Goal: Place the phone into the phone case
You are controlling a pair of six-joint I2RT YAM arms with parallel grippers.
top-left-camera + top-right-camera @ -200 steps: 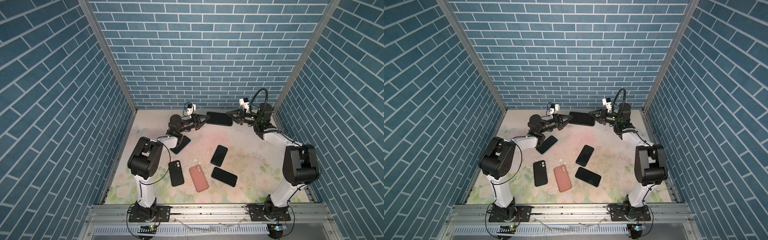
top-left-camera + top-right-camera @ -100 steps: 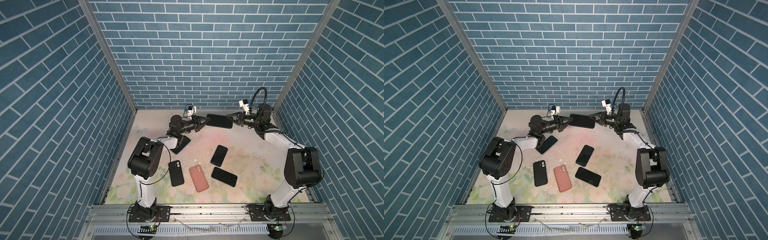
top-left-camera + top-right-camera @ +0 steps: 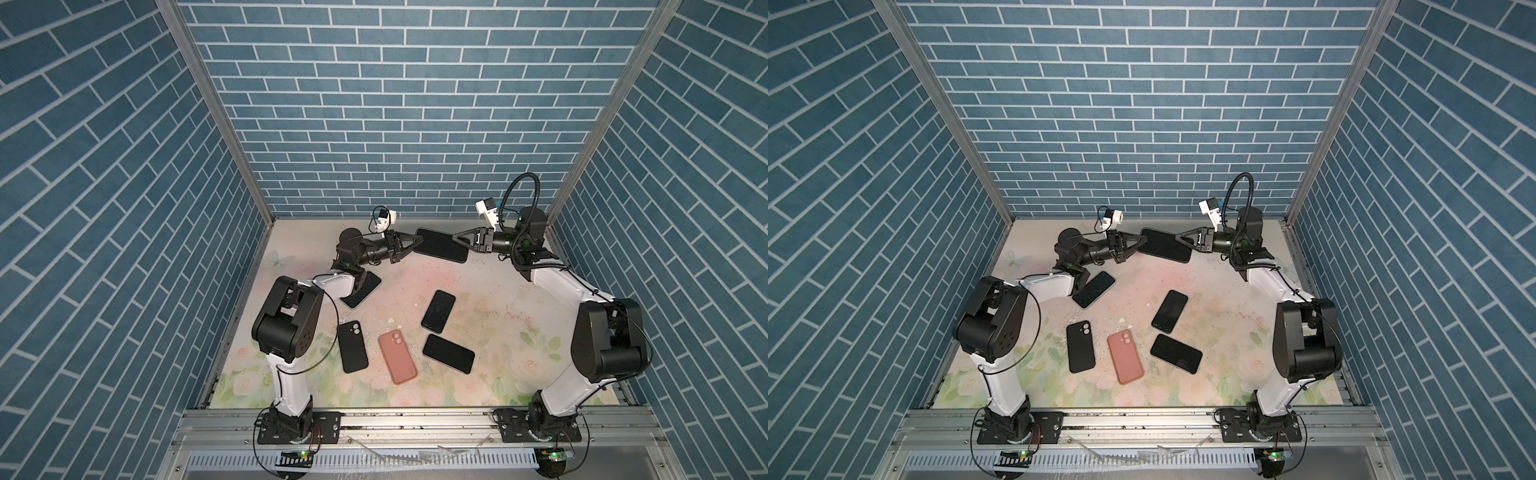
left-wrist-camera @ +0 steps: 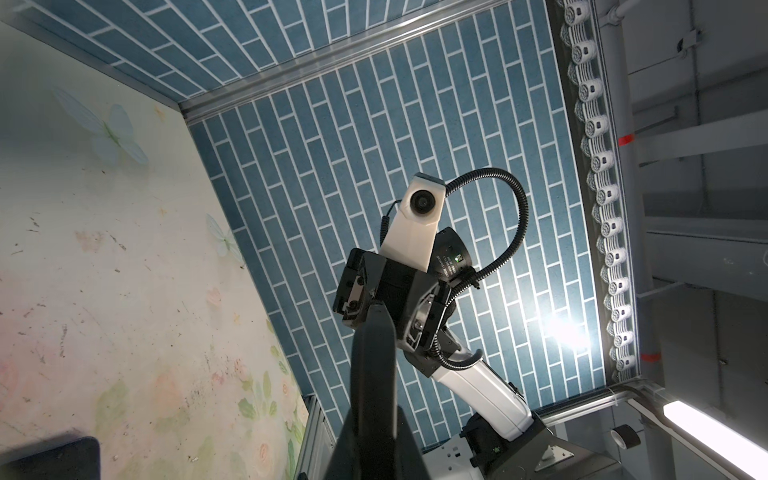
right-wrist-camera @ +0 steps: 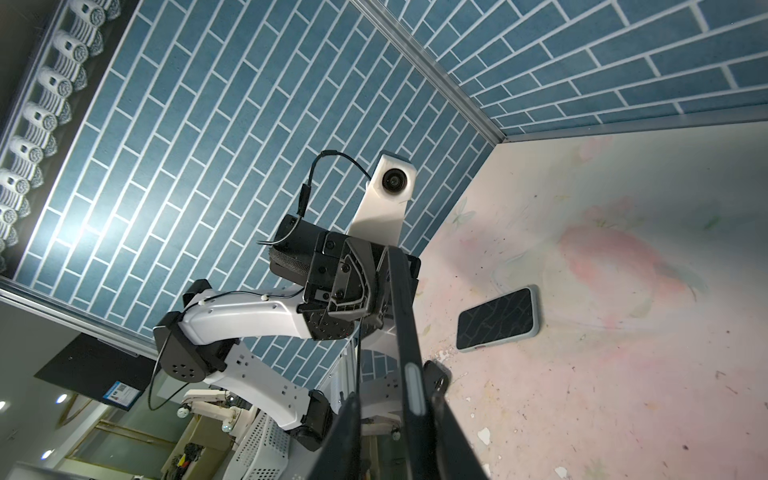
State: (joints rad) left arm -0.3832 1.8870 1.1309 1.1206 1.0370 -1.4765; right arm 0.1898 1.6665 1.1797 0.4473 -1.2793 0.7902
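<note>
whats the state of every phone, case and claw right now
held black phone: off the table, gripped at left end
left claw: shut on held black phone
right claw: closing on held black phone
blue-edged phone: lying flat, screen up
black case: lying flat, camera side up
pink case: lying flat, camera side up
middle phone: lying flat, screen up
near phone: lying flat, screen up

White-shelled left arm (image 3: 332, 284) and right arm (image 3: 561, 286) with black rounded joints (image 3: 291, 328); black triangular left gripper (image 3: 421, 238), right gripper (image 3: 454, 237); black ribbed hose (image 4: 492, 171) above white right wrist camera (image 4: 422, 208).
</note>
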